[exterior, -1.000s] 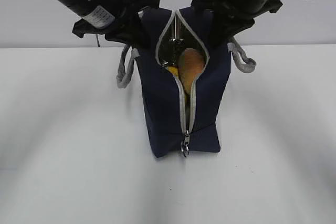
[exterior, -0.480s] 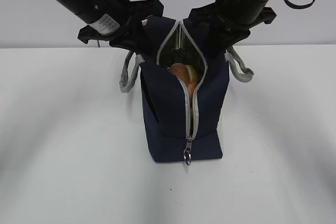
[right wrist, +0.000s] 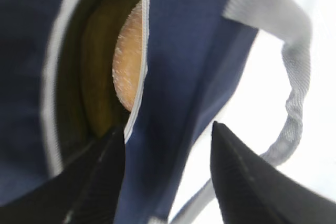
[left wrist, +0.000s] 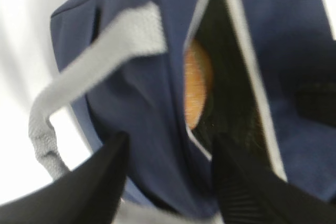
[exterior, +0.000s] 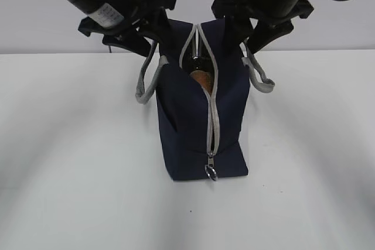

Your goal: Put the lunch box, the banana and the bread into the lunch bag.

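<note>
Golden-brown oval bread roll (exterior: pixel 201 78) sits inside the tall navy fabric lunch bag (exterior: pixel 190 127) mid-table. Left claw (left wrist: pixel 168 179) and right claw (right wrist: pixel 168 174) straddle its edges, released. Packing looks nearly finished; banana and lunch box unseen.

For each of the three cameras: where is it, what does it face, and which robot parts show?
Exterior: front, chest height, facing the bag end-on; both arms above it.
Left wrist: above the bag's left side, looking down past the left gripper fingers at bread.
Right wrist: above the right side, right gripper fingers, strap.
Shared: bread in the open zipper.
</note>
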Robot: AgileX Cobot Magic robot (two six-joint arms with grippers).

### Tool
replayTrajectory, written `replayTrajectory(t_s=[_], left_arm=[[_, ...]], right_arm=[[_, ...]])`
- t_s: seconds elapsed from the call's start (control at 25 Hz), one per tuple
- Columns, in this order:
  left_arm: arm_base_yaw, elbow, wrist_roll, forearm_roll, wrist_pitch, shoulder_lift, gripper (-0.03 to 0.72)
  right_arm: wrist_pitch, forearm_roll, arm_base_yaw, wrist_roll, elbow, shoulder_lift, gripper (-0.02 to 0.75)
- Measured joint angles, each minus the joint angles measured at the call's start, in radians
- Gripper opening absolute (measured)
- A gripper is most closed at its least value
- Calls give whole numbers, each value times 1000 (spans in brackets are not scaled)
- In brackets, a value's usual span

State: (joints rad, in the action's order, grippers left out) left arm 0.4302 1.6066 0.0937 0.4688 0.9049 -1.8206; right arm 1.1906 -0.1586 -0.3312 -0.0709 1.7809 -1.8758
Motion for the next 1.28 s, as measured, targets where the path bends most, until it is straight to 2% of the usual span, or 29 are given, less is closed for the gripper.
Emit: replayTrajectory(t_s=[0.08, 0.36, 0.72, 1.08, 1.28], left_arm=[[0, 0, 22, -6, 13, 40, 433], [0, -27, 83, -79, 55, 194, 427], [0, -318, 142, -83, -33, 433, 424], [0, -542, 196, -83, -104, 604, 424], [0, -579, 213, -83, -111, 626, 424]], right_arm=[[5, 0, 0, 0, 0, 34, 396], [7, -6, 0, 0, -58, 178, 397], [-178, -41, 0, -81, -429, 449, 397], [-449, -213, 0, -375, -872, 678, 397], [-515, -436, 0, -716, -1065, 694, 392]])
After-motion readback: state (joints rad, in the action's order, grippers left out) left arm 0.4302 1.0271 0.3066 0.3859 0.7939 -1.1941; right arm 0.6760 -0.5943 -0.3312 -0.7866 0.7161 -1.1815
